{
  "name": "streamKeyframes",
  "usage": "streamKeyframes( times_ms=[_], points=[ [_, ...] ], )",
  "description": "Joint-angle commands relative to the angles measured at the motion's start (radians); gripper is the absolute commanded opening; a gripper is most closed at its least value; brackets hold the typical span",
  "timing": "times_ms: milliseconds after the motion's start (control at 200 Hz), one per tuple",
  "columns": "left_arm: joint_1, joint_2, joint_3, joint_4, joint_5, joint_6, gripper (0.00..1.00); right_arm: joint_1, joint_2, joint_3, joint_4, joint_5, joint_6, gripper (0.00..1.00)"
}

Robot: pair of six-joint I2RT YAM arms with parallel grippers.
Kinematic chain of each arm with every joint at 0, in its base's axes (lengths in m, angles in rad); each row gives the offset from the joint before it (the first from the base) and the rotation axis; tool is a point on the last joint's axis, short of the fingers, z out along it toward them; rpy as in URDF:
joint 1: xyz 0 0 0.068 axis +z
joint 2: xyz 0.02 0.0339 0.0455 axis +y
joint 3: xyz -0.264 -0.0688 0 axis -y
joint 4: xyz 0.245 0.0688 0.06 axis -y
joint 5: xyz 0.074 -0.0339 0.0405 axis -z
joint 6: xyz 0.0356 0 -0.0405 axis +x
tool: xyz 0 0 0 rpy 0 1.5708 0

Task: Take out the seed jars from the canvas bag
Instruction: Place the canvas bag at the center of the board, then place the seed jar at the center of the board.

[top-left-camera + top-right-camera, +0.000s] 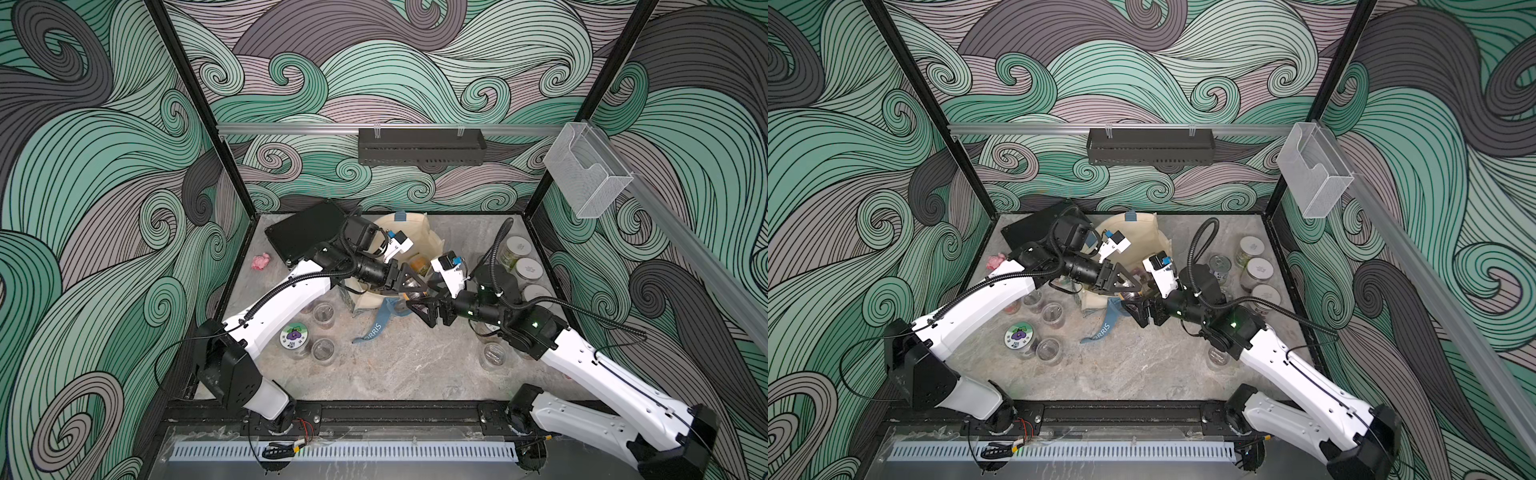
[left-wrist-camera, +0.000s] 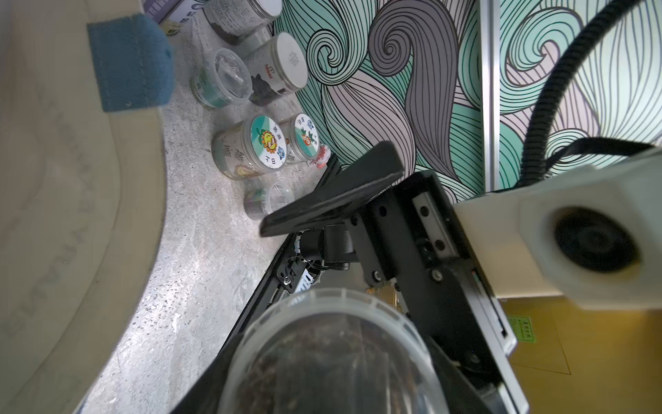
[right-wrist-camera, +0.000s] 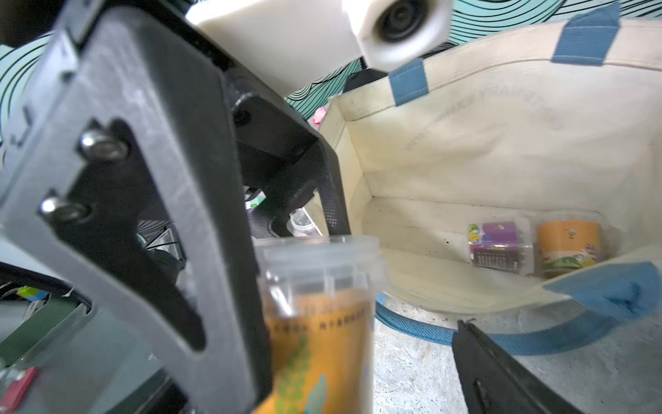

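One seed jar [image 3: 318, 322] upright, lid up, in left jaws.

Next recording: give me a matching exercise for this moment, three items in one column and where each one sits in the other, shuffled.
Items:
1. purple-label jar
2. white-lid jars
3. pink lump

Places:
a. in a row on the robot's right side
b. near the black case
c. inside the canvas bag

Pairs: 1-c, 2-a, 3-b.
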Motion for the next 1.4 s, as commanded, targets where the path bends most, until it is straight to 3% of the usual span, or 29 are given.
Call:
streamKeyframes(
  times_ms=[0,155,315,435,570,710,1001,1151,1396],
  points=[
    [0.001,-0.031,0.021,-0.079,-0.117,0.066,0.48,-0.011,-0.067,-0.031,-0.050,0.151,0.022,0.99],
    [-0.036,-0.062,-0.016,-0.126,-0.351,0.093,0.45,-0.022,-0.196,-0.059,-0.139,0.382,0.081,0.99],
    [-0.183,-0.062,-0.043,-0.098,-0.589,0.099,0.42,-0.040,-0.359,-0.060,-0.255,0.702,0.177,0.99],
    [-0.308,0.004,0.000,-0.097,-0.734,0.109,0.42,-0.054,-0.458,-0.048,-0.305,0.816,0.204,0.99],
    [-0.415,0.130,0.128,-0.110,-0.841,0.139,0.42,-0.055,-0.520,-0.027,-0.326,0.861,0.204,0.99],
    [-0.459,0.289,0.286,-0.108,-0.882,0.185,0.42,-0.056,-0.545,-0.012,-0.336,0.874,0.199,0.99],
    [-0.450,0.687,0.704,-0.186,-1.054,0.258,0.42,-0.055,-0.554,0.005,-0.364,0.851,0.204,0.99],
    [-0.425,0.879,0.913,-0.226,-1.081,0.248,0.41,-0.056,-0.563,0.016,-0.372,0.839,0.200,0.99],
    [-0.371,1.005,1.004,-0.171,-1.060,0.195,0.41,-0.056,-0.561,0.018,-0.375,0.819,0.205,0.99]
  ],
)
